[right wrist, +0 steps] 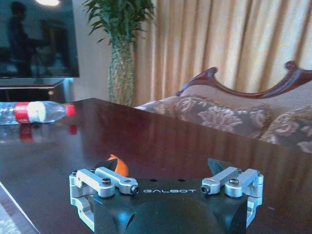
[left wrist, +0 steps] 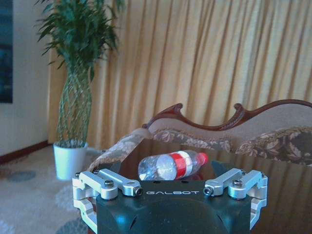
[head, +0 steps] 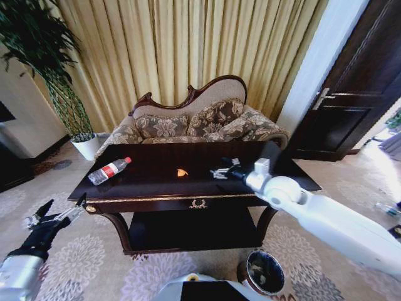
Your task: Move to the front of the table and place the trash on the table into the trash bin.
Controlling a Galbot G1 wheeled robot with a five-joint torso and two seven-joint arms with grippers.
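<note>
The table (head: 150,188) stands before me, dark and glossy. On its left part a clear bottle (head: 109,170) with a red label lies on its side. A tiny orange scrap (head: 182,172) rests near the middle. My right gripper (head: 222,171) hovers low over the tabletop just right of that scrap, open; in the right wrist view the right gripper (right wrist: 163,166) has the orange scrap (right wrist: 118,166) beside one finger, and the bottle (right wrist: 34,111) lies farther off. My left gripper (head: 61,212) hangs open off the table's left front corner, with the bottle (left wrist: 170,165) ahead of it. The trash bin (head: 264,273) stands on the carpet by my base.
A patterned sofa (head: 194,122) sits right behind the table, with curtains beyond. A tall plant in a white pot (head: 86,145) stands at the back left. A dark door (head: 357,94) is at the right. Open carpet lies on both sides of the table.
</note>
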